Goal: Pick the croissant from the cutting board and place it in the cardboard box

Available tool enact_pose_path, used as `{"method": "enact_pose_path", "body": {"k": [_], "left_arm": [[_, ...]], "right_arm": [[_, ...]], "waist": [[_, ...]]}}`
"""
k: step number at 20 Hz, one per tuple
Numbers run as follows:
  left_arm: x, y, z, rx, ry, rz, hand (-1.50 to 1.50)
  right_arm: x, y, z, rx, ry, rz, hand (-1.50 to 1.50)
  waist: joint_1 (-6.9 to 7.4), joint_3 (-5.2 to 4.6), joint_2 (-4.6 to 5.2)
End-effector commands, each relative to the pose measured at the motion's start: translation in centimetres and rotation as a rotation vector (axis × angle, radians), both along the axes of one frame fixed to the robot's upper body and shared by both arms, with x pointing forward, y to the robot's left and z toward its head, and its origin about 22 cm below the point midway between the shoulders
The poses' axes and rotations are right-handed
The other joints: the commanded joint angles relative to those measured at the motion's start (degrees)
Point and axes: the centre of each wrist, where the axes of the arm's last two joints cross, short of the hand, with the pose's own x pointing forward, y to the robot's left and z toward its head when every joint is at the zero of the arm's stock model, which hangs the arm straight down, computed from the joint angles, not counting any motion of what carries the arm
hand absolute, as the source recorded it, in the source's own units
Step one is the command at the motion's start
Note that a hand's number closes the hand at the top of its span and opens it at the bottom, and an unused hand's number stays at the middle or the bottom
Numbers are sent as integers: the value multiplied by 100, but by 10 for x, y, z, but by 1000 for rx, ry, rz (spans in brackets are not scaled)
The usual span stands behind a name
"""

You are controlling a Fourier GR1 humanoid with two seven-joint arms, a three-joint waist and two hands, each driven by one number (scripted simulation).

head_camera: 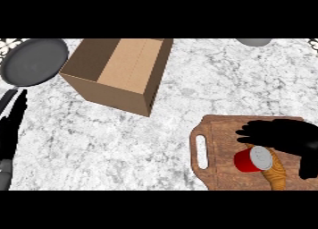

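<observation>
The right hand (287, 136) is hovering over the board (218, 134), fingers spread and holding nothing, poised above the croissant (276, 172) lying beside a red can (251, 160); the box (119, 71) is sitting open on the counter (109, 143), ready to receive it

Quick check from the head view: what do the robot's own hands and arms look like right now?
Right hand: plain matte black, a palm with thick fingers and a thumb, no markings or cables visible. Left hand: also black, showing only as a slim dark shape at the left edge, with a grey forearm section below it.
</observation>
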Motion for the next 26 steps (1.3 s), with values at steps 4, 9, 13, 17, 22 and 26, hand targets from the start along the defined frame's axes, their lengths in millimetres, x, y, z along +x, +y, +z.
{"method": "enact_pose_path", "body": {"k": [4, 9, 13, 17, 22, 26], "left_arm": [[-12, 2, 10, -4, 21, -11, 0], [12, 2, 2, -20, 16, -4, 0], [-4, 5, 10, -1, 1, -11, 0], [5, 21, 3, -27, 12, -4, 0], [2, -4, 10, 2, 7, -2, 0], [-1, -6, 6, 1, -3, -13, 0]], "right_arm": [[-17, 3, -3, 74, 65, 60, -150], [-37, 14, 11, -37, 51, 85, -150], [-24, 13, 0, -129, 20, 23, -150], [-40, 31, -57, -139, 25, 7, -150], [-28, 23, -58, -21, -110, 22, 150], [-11, 41, -61, 20, -170, 17, 150]], "waist": [[13, 2, -6], [-45, -3, -4], [28, 1, -2], [17, 1, 14], [30, 6, 8], [43, 3, 6]]}}
